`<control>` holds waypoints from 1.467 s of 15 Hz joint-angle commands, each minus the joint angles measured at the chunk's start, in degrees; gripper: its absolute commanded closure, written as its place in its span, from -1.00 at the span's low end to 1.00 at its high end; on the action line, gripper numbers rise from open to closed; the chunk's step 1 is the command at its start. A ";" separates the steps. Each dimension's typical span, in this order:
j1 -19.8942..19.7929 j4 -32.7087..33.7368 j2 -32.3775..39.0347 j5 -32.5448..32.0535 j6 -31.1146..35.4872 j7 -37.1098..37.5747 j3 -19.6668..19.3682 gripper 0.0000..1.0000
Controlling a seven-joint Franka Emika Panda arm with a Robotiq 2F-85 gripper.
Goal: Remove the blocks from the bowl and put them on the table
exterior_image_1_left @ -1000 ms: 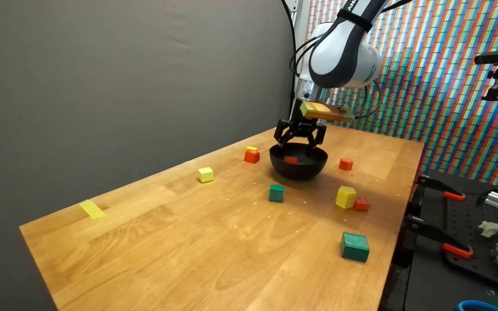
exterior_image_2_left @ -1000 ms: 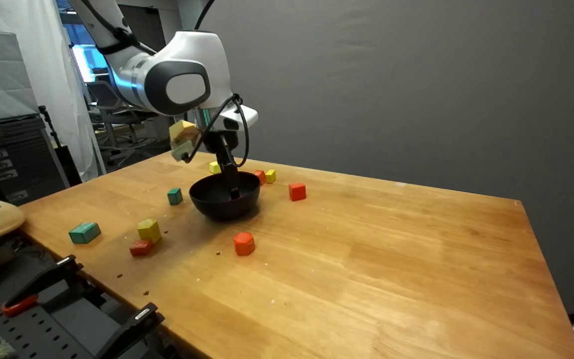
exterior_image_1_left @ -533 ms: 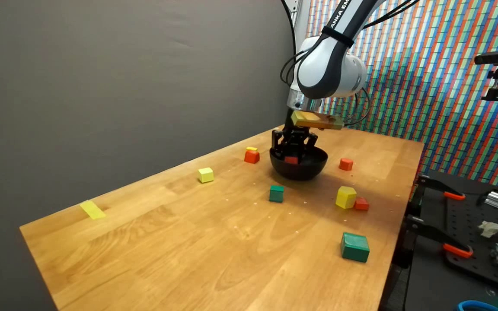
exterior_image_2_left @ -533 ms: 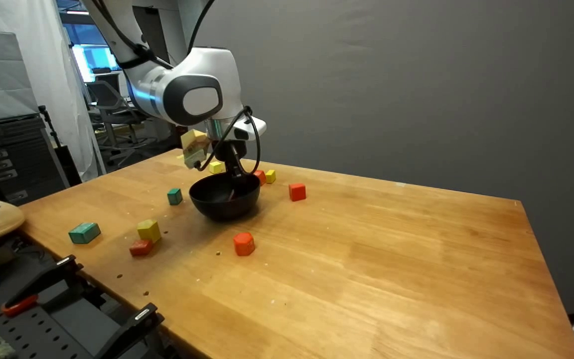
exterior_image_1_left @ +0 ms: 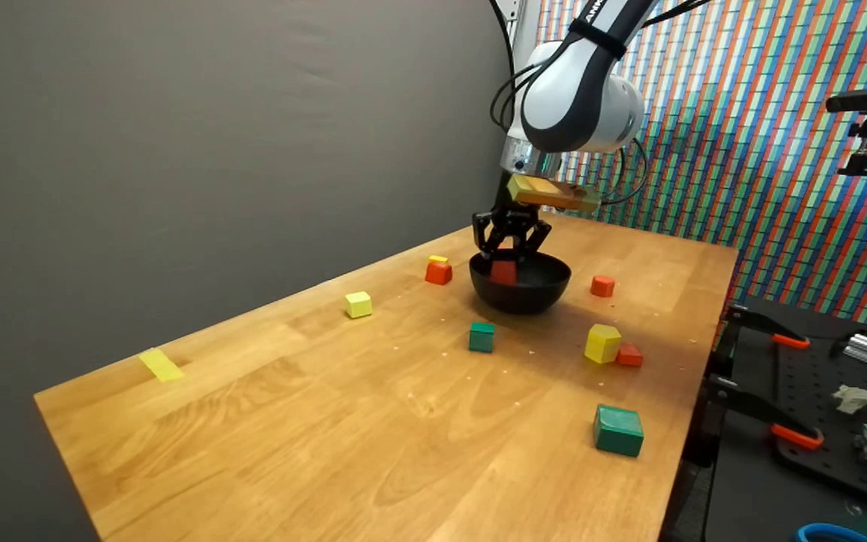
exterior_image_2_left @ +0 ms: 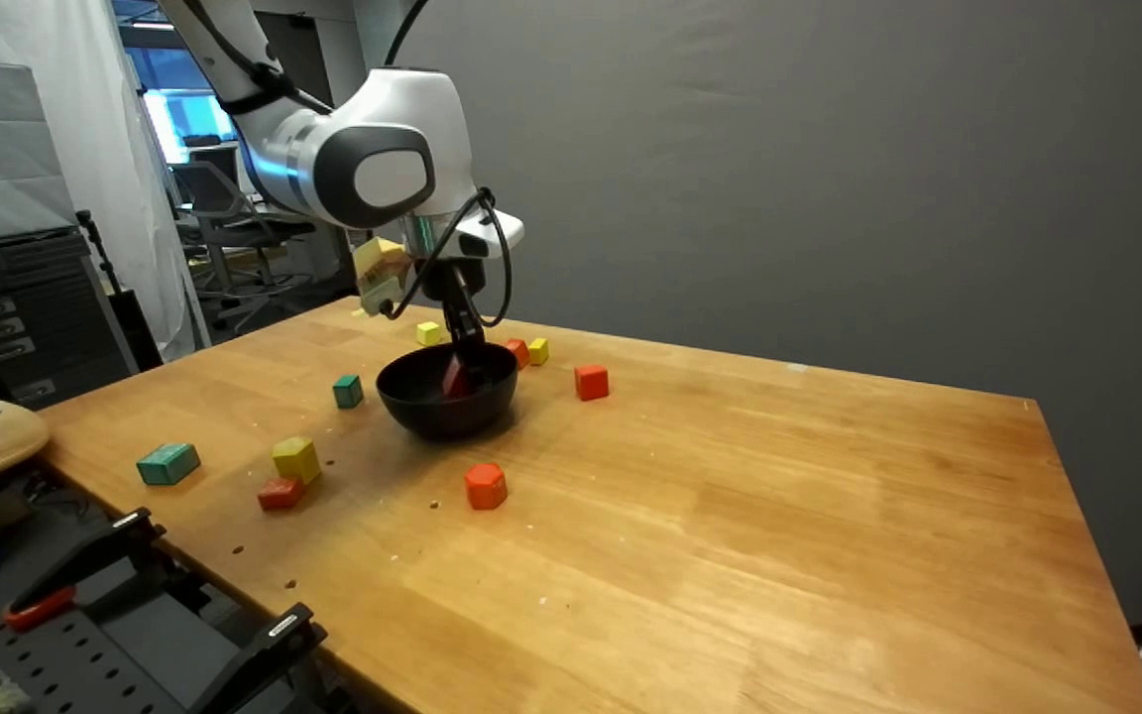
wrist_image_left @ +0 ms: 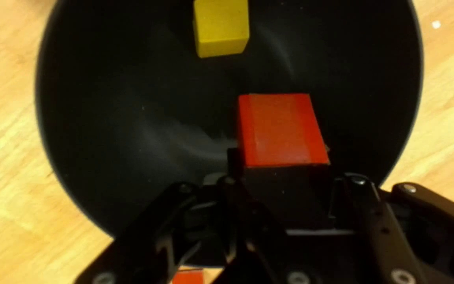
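Just right of centre in the wrist view, the red block is gripped by the hand inside the bowl, the yellow block at top; best raised straight past the rim before travelling sideways over the tabletop.

Red block higher (gripper too)

A long rectangular tabletop of light brown wood carries an upright round black bowl. Near it lie a dark green cube and an orange-red hexagonal block. A many-sided yellow block sits just beside a small red block. Elsewhere lie a bright red block, an orange-red block just beside a small yellow block, a pale yellow cube, a large green block and a flat pale yellow strip.
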 commanded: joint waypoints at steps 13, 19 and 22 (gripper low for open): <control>-2.20 -11.80 -4.38 -9.26 17.84 18.45 -20.19 0.59; -6.58 -9.45 -0.19 -0.19 19.23 14.26 -14.60 -0.70; -10.10 -13.13 -6.53 0.96 18.22 10.94 -10.43 -1.00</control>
